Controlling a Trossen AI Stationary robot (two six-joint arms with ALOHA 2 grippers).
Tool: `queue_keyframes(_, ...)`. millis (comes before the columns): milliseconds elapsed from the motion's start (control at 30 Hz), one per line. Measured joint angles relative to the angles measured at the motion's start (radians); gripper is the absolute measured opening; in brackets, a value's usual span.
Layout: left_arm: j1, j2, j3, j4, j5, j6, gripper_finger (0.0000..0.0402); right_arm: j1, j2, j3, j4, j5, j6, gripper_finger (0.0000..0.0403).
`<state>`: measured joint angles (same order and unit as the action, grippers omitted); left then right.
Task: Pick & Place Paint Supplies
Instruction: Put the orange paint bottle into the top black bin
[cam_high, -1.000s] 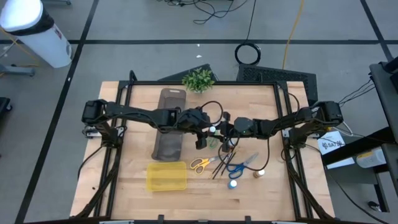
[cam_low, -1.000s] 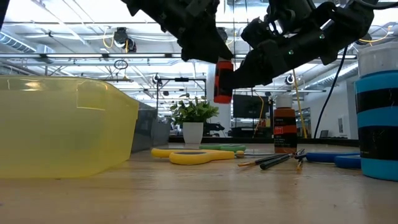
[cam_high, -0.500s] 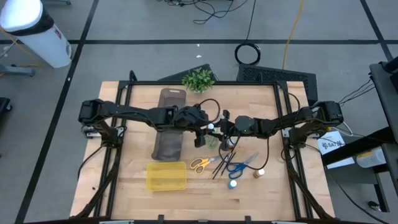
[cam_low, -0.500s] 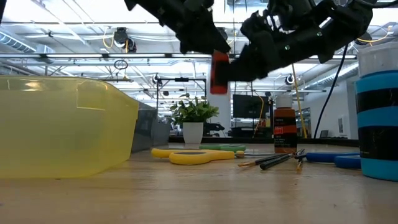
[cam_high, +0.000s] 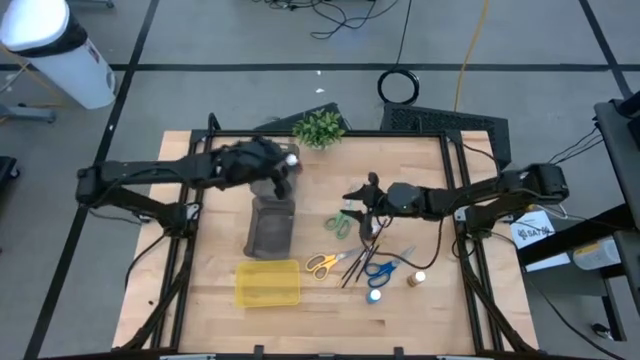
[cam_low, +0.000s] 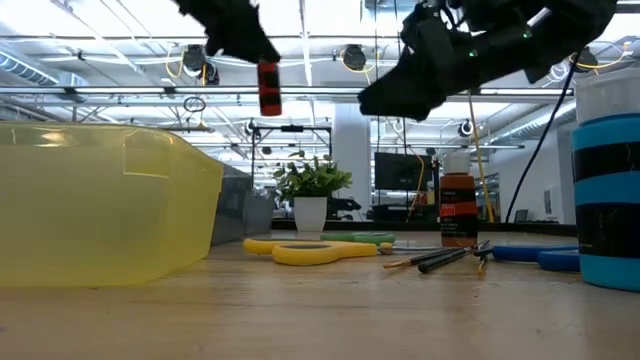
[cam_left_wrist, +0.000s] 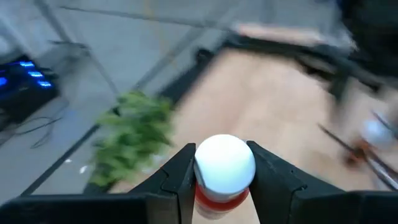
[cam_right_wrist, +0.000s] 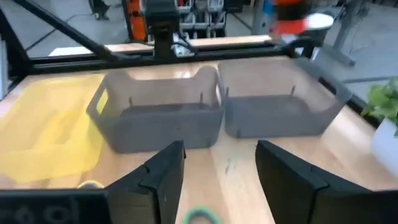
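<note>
My left gripper (cam_high: 281, 167) hovers above the far end of the long dark grey organiser tray (cam_high: 271, 212), shut on a small red paint bottle (cam_low: 268, 88) with a white cap (cam_left_wrist: 224, 163). My right gripper (cam_high: 352, 196) is open and in the air near the table's middle, above the green-handled scissors (cam_high: 343, 222). Lying flat on the table are yellow-handled scissors (cam_high: 322, 264), thin dark brushes (cam_high: 355, 266), blue-handled scissors (cam_high: 385, 266), and two small bottles standing upright, one blue-capped (cam_high: 374, 296) and one white-capped (cam_high: 411, 281). My left gripper pinches the red bottle's body just below its white cap (cam_left_wrist: 219, 198), one finger (cam_left_wrist: 180, 177) on each side. The fingers reach it from the side, at a slant. The bottle is lifted clear and hangs upright under the gripper, cap up.
A yellow rectangular tray (cam_high: 268, 283) sits near the table's front edge, left of the scissors. A small potted plant (cam_high: 319, 128) stands at the far edge. An orange-brown bottle (cam_low: 457, 210) stands among the supplies. Bare wood lies at the table's left and far right.
My left gripper has carried the red bottle from the table's middle, beside my right gripper, up and toward the far-left, ending over the organiser tray's far end. My right gripper has stayed near the middle.
</note>
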<state>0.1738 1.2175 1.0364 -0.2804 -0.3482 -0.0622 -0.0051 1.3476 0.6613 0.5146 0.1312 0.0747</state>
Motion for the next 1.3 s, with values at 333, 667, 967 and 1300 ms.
queue_keyframes(333, 0.31, -0.101, -0.404, 0.249, 0.007, -0.087, 0.0125, 0.003, -0.058, 0.002, 0.02, -0.001, 0.019, 0.0174)
queue_keyframes(667, 0.414, 0.056, -0.522, 0.502, 0.086, -0.127, 0.0125, -0.008, -0.037, 0.002, 0.033, 0.003, 0.018, 0.0169)
queue_keyframes(967, 0.415, 0.189, -0.522, 0.582, 0.055, -0.156, 0.0125, -0.008, -0.037, 0.002, 0.033, 0.0, 0.018, 0.0169)
queue_keyframes(1300, 0.413, 0.182, -0.525, 0.557, 0.032, -0.114, 0.0228, -0.008, -0.037, 0.002, 0.019, -0.001, 0.018, 0.0176)
